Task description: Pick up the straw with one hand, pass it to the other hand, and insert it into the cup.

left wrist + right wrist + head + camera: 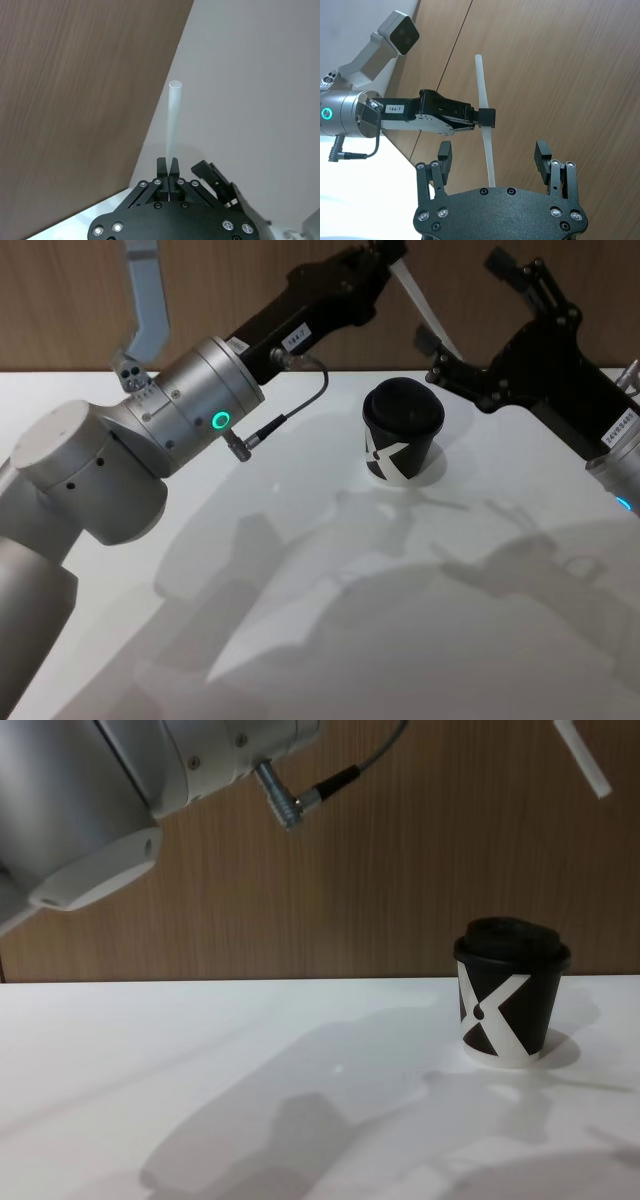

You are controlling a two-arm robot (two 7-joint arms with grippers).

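Observation:
The thin white straw (427, 312) is held up in the air in front of the wooden wall, behind and above the cup. My left gripper (168, 167), on the silver arm with the green ring light, is shut on its middle (487, 117). The straw (173, 120) sticks out on both sides of the left fingertips, crosswise to them. My right gripper (493, 155) is open, with the straw's (485, 145) lower part between its fingers, touching neither. The black cup (402, 432) with the white X mark and domed lid stands upright on the white table (300, 590). The straw's end (583, 760) hangs above and to the right of the cup (510, 1005).
A wooden wall (60, 300) runs along the back of the table. A grey camera mount (145, 300) hangs at the back left, near my left arm (190, 405). My right arm (560, 380) reaches in from the right, behind the cup.

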